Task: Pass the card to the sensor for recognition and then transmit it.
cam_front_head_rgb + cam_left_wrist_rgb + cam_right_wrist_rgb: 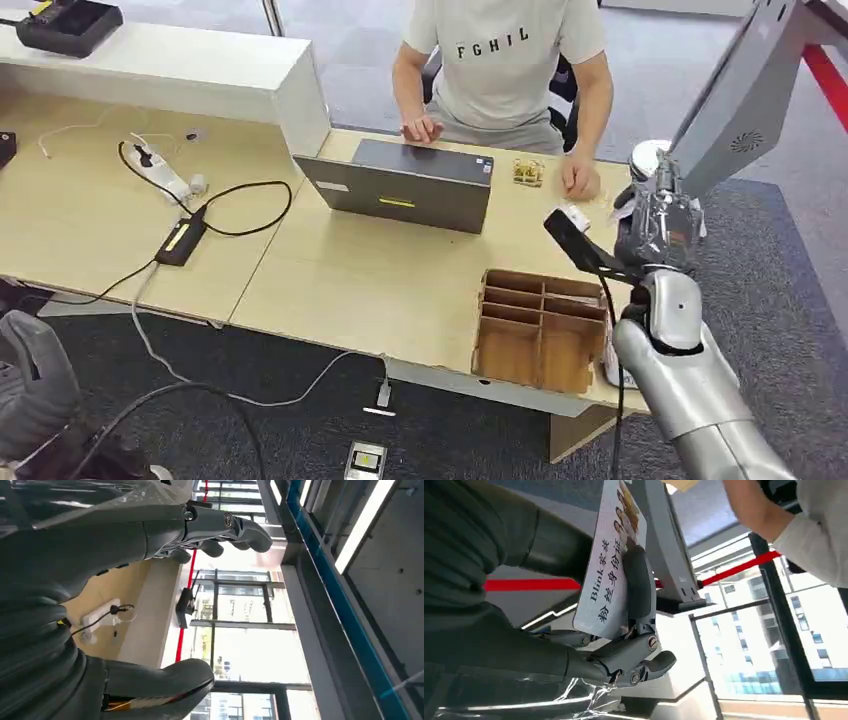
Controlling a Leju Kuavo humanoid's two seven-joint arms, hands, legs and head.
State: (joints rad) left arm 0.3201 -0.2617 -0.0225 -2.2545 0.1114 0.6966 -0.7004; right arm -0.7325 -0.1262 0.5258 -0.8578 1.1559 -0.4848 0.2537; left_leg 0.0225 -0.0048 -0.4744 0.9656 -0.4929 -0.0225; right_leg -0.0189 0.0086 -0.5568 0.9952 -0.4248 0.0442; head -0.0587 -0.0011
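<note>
A humanoid robot's right hand [657, 222], at the right of the head view, pinches a white printed card [610, 562] between thumb and fingers beside a grey tilted panel [738, 95] in the upper right of the frame; the card has yet to go to the reader for recognition and is still near the seated person [505, 70] at the top centre, whose hand [578, 182] rests on the desk [330, 270] just left of the robot's.

In the right wrist view the card fills the upper centre of the frame, its printed face toward the camera; its long axis runs across the line of the fingers, the far end reaching toward the frame's top near the panel's grey edge; whether card and panel touch cannot be told.

The left hand [220, 530], seen in the left wrist view along the upper part of the frame, is empty, its fingers loosely curled and apart; it looks parked clear of the work.

An open laptop [405, 185] sits mid-desk; a wooden divided tray [540, 330] stands at lower centre-right, near the desk's front edge, perhaps the card's store.
</note>
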